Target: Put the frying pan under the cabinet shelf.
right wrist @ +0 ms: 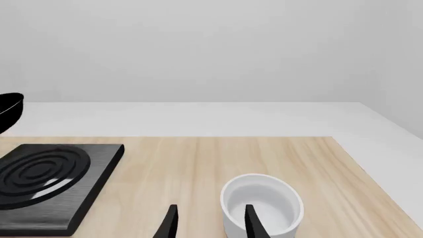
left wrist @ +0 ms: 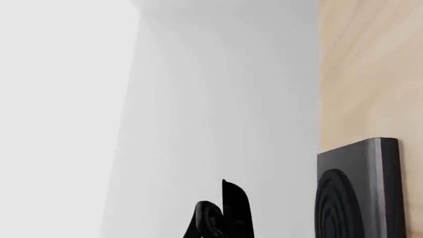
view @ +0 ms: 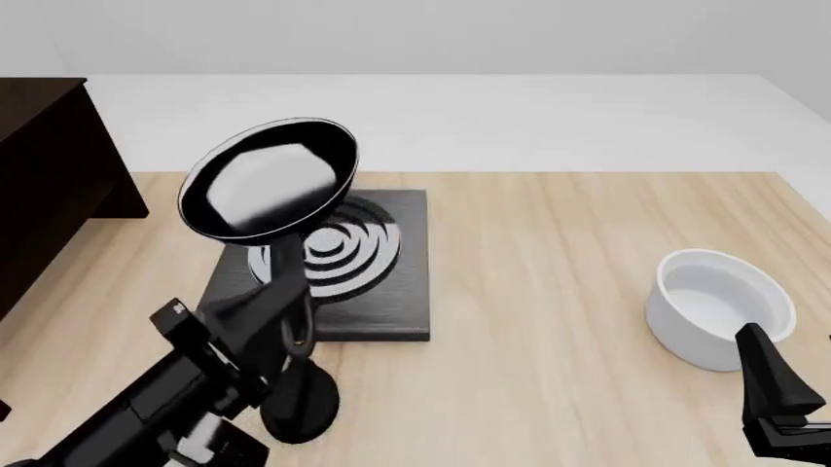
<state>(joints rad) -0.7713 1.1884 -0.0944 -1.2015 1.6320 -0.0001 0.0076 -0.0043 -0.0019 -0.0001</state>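
The frying pan point(view: 270, 180), black with a light grey inside, hangs tilted in the air above the stove plate point(view: 377, 292), its inside facing me. Its long handle point(view: 287, 277) runs down into my left gripper point(view: 286, 341), which is shut on it. In the left wrist view the close-set gripper fingers point(left wrist: 235, 213) show, with the stove plate and table at the right. The dark cabinet shelf point(view: 46, 175) stands at the table's far left, apart from the pan. My right gripper point(view: 779, 389) is open and empty, just in front of the white bowl point(view: 721, 306). In the right wrist view point(right wrist: 210, 225) its fingers frame the bowl point(right wrist: 261, 206), and the pan's rim point(right wrist: 10, 111) shows at the edge.
The flat black stove plate with rings lies left of the table's middle and also shows in both wrist views point(left wrist: 357, 193) point(right wrist: 46, 181). The light wooden table point(view: 559, 263) ends at a white floor behind.
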